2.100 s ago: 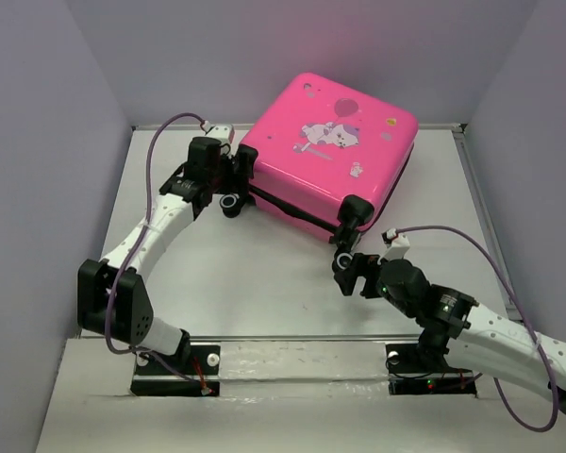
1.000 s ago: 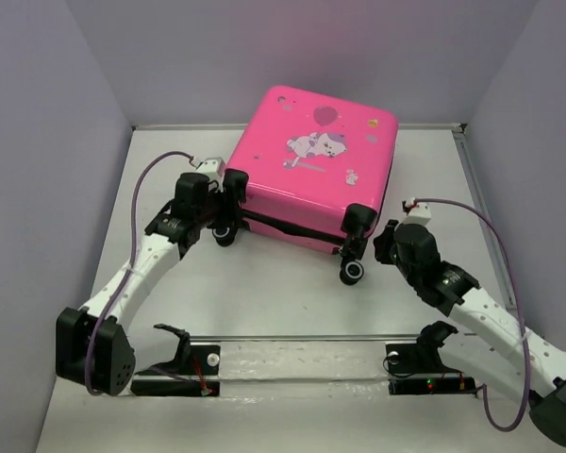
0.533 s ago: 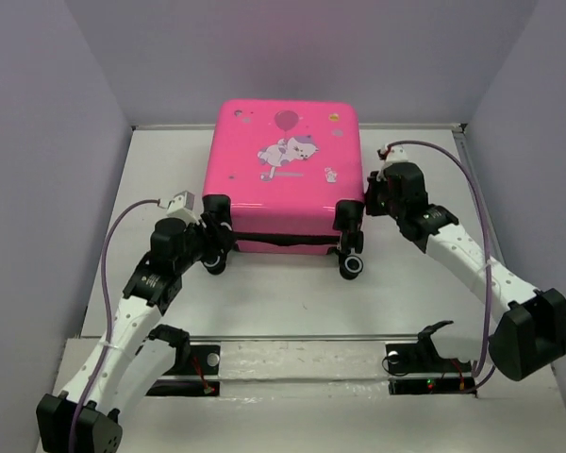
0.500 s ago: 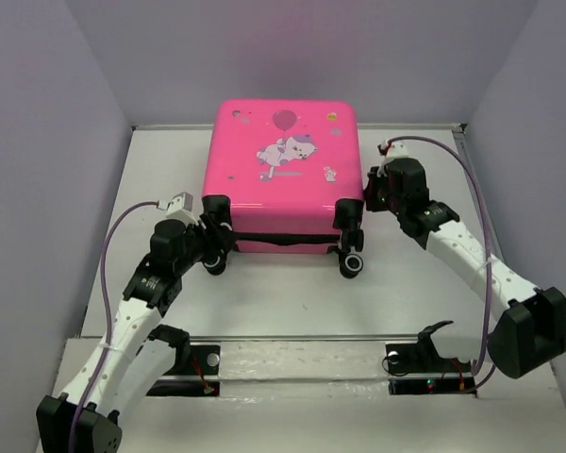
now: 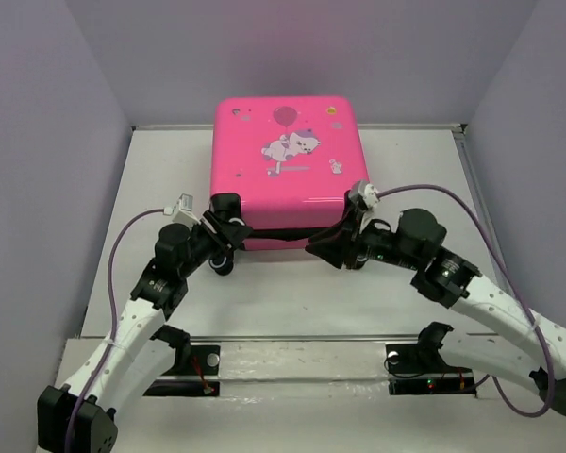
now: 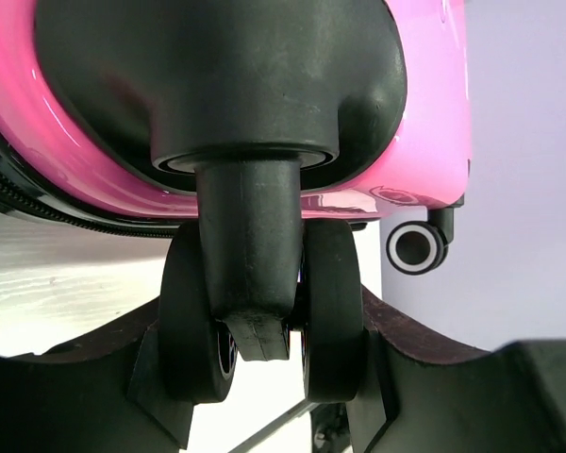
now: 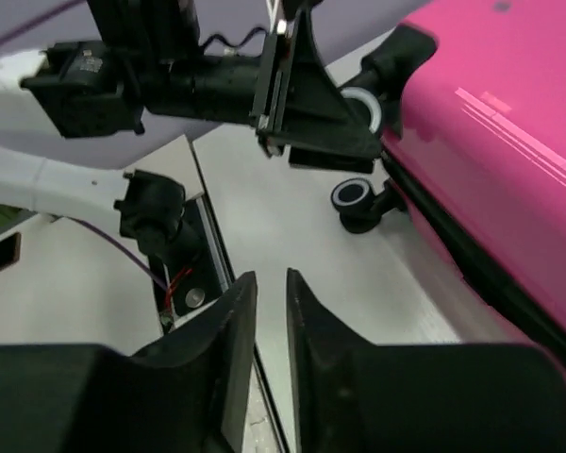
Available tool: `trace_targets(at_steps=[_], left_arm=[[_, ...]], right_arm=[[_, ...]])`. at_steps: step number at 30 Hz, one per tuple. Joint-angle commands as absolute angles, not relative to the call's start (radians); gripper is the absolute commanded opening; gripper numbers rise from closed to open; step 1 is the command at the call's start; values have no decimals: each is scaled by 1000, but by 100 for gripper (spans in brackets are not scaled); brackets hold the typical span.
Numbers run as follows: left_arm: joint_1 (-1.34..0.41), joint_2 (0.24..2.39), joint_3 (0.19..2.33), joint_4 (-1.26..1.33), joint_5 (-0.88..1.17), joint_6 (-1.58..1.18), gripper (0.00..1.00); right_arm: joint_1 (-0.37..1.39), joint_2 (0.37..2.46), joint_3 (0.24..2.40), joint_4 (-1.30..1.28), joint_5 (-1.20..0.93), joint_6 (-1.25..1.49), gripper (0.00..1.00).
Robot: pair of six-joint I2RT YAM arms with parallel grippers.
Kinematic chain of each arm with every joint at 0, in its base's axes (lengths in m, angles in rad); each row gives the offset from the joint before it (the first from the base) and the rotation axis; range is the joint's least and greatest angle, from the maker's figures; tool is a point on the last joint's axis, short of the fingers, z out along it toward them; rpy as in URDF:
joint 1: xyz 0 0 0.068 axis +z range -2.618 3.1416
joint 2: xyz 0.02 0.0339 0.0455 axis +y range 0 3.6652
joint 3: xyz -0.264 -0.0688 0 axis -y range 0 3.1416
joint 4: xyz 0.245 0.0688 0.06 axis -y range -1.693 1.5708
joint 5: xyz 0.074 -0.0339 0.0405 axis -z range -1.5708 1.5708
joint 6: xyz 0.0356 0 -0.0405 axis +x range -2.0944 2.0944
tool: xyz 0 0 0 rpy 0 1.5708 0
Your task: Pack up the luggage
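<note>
**A:** Where the right gripper point(image 5: 328, 247) covers the luggage's point(image 5: 283, 151) near-right corner, can that corner be read?

**B:** No. Its fingers point(image 7: 228, 326) stand slightly parted, empty. The left gripper point(image 6: 262, 349) pinches the near-left caster point(image 6: 193, 330). Luggage lies flat, closed, far-centre; table point(image 5: 170, 170) shows either side.

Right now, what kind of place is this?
Probably a robot test cell: lilac walls box in a white table, left arm and right arm bolted at its near edge, pink suitcase.
</note>
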State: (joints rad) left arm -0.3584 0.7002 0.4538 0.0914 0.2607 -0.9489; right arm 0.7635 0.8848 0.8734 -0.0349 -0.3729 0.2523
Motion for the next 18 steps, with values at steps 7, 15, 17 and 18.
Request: trace_targets(at_steps=[7, 15, 17, 18], left_arm=[[-374, 663, 567, 446, 293, -974, 6], [-374, 683, 614, 460, 293, -991, 6], [-374, 673, 612, 460, 299, -993, 6], [-374, 672, 609, 460, 302, -992, 6]], right_arm=[[899, 896, 333, 521, 174, 492, 8], [832, 908, 134, 731, 437, 526, 17], [787, 937, 85, 808, 411, 522, 22], [735, 949, 72, 878, 400, 508, 30]])
